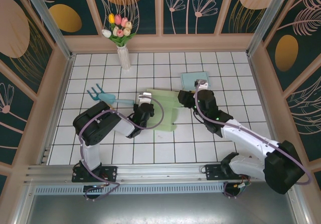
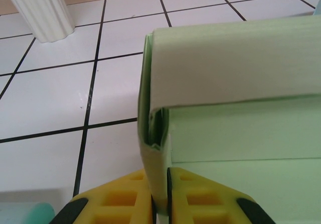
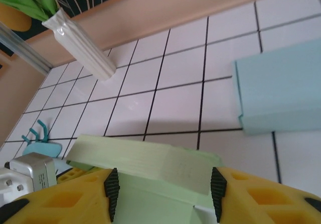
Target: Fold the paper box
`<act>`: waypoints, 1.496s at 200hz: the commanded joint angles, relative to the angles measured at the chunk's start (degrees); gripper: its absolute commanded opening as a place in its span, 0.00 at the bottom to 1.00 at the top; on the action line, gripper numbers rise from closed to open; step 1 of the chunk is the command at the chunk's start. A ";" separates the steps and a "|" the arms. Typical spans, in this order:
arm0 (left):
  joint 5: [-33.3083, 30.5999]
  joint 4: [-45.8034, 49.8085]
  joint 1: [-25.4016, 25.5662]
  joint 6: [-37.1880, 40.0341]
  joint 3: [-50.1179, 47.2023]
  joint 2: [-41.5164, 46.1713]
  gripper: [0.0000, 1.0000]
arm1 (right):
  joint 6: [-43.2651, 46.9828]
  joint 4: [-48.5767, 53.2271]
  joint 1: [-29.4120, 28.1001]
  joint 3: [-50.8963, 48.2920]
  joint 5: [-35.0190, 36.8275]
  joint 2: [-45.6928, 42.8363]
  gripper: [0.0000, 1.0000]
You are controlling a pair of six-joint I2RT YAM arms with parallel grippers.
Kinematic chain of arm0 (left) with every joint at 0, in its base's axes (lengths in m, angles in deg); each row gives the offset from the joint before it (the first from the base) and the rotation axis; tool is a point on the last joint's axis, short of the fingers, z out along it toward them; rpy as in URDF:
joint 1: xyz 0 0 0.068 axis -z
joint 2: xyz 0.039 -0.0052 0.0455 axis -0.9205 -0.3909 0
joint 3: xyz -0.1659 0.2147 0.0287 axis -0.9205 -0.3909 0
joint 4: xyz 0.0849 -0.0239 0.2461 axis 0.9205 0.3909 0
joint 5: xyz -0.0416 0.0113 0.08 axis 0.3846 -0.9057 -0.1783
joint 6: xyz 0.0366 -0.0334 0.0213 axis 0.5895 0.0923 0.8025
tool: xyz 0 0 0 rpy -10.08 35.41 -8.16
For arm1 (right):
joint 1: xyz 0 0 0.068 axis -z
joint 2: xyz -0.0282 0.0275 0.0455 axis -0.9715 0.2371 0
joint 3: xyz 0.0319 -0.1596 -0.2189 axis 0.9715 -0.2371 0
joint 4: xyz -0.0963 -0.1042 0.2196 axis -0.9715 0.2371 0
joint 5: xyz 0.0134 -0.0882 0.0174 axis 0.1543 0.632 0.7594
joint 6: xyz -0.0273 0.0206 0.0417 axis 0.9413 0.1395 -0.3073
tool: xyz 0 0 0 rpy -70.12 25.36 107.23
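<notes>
The green box (image 1: 163, 114) lies in the middle of the white tiled surface (image 1: 200, 148), between the two arms. It is partly folded: one side stands up and its top curls over.

The left gripper (image 2: 160, 196) is pressed together on the thin edge of that side. I think it pinches there so the box can't slide or flop down while the other arm works.

The right gripper (image 3: 163, 191) is spread wide, with a flap (image 3: 150, 161) of the box below and beyond its fingers. I cannot tell if the pads touch the flap. The gripper looks meant to bend this flap over.

A blue box (image 3: 281, 93) sits just behind the green one. A vase (image 2: 42, 8) stands farther back. Both are out of the way.
</notes>
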State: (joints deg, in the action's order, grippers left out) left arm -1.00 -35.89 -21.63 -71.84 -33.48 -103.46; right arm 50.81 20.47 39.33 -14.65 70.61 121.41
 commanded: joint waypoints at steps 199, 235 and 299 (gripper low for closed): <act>-1.26 0.00 -0.30 1.51 0.05 -1.81 0.15 | -0.62 -8.33 -1.81 8.13 -5.01 20.94 0.60; -1.23 -0.02 -0.26 1.28 0.09 -1.80 0.15 | -2.54 -13.48 -1.81 7.49 -12.03 21.99 0.60; -1.28 -0.20 -0.28 1.37 -0.01 -1.91 0.15 | -6.72 -23.79 -1.81 3.13 -15.21 21.20 0.57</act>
State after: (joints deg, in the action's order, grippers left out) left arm -2.66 -36.37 -22.07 -71.64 -33.30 -104.08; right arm 46.66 5.37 37.72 -9.61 58.68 143.35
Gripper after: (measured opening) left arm 0.151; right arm 0.576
